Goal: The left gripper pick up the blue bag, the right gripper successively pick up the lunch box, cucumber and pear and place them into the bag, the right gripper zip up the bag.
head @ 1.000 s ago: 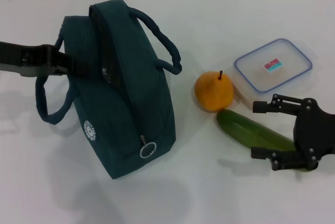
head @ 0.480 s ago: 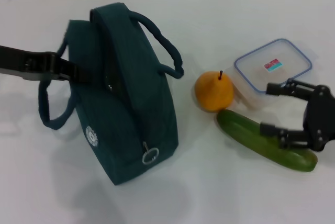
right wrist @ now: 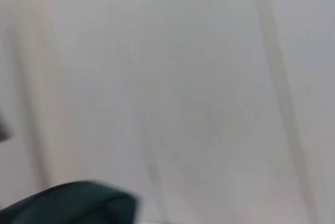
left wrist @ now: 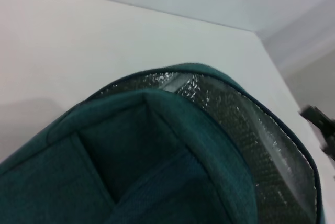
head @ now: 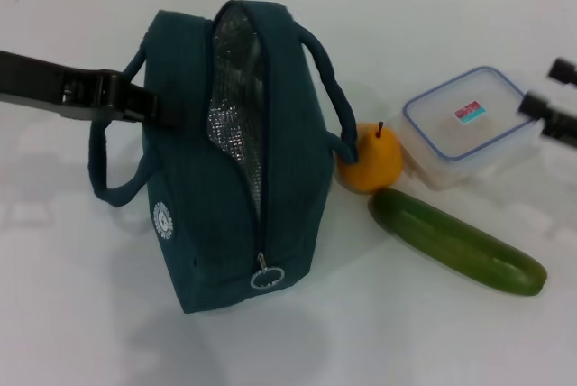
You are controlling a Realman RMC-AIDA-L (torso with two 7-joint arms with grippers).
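Blue bag point(head: 230, 147) stands on the white table point(head: 81, 314), left of centre, its zip open along the top and silver foil lining point(head: 236, 106) showing through the gap. Left gripper point(head: 149, 105) is at the bag's left side, shut on the fabric near the top edge, just by the near handle point(head: 113, 165). The fingertips themselves are hidden against the cloth, so the clamp is judged from how the bag hangs off it.

The bag looks soft and light. It will likely sag and fold if held by one wall only, and the mouth could pinch narrow.

Right gripper point(head: 550, 115) sits at the far right edge, beside the lunch box point(head: 469, 124). Only bits of black finger show, but it is wide open.

The lunch box is rigid, smooth plastic, probably slippery. Best taken across its short sides, under the lid rim.

Pear point(head: 369, 159) touches the bag's far handle point(head: 329, 88) and sits just beside the box. It is round, firm and apt to roll.

Cucumber point(head: 455, 240) lies slantwise in front of both. It is long and slick, so take it mid-length.
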